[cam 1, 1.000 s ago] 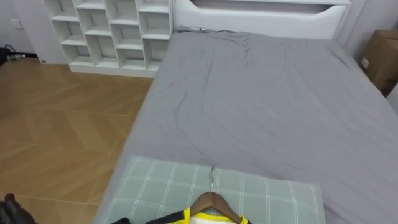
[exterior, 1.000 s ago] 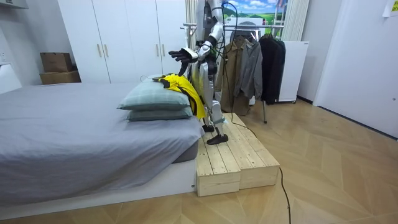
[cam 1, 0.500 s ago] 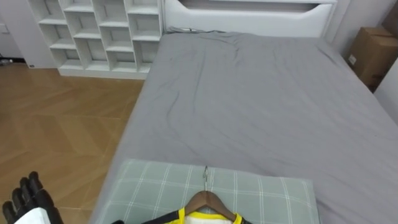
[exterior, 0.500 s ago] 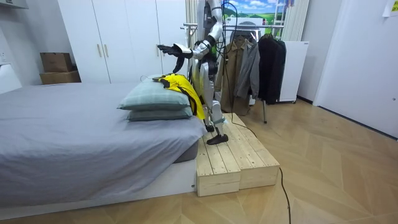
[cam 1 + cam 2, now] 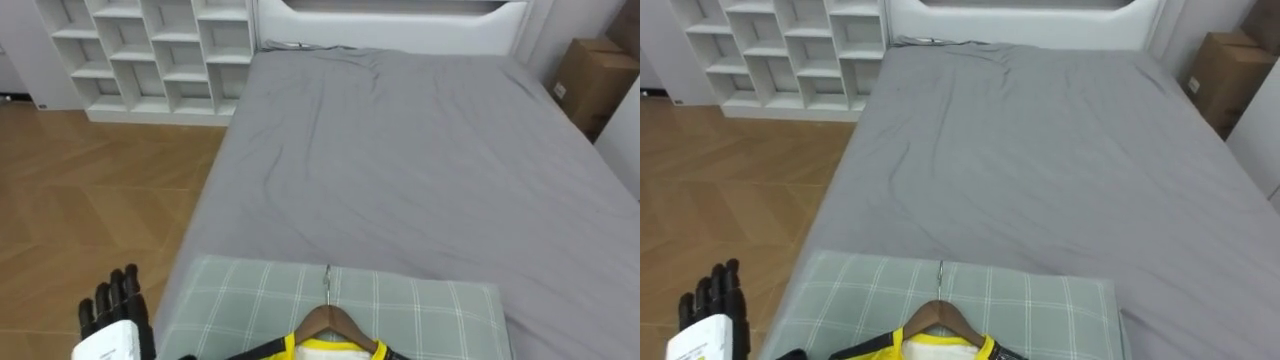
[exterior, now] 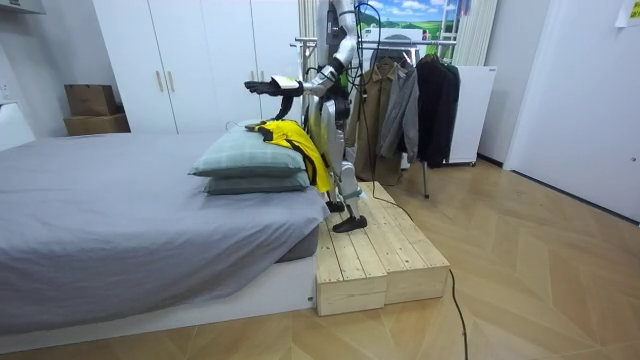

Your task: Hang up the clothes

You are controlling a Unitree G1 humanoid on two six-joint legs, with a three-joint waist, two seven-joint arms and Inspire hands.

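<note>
The left hand is held up beside the bed, fingers straight, with nothing grasped. The yellow garment on its wooden hanger is laid on the plaid pillow. If only cloth is grasped, the garment could be dragged off the hanger.

Room: bright, evenly lit throughout.
Grey sheet: soft shading along its creases (the light is diffuse).
Wood floor: gentle sheen in the eye views.
Bed base: soft shadow under the sheet's overhang.
</note>
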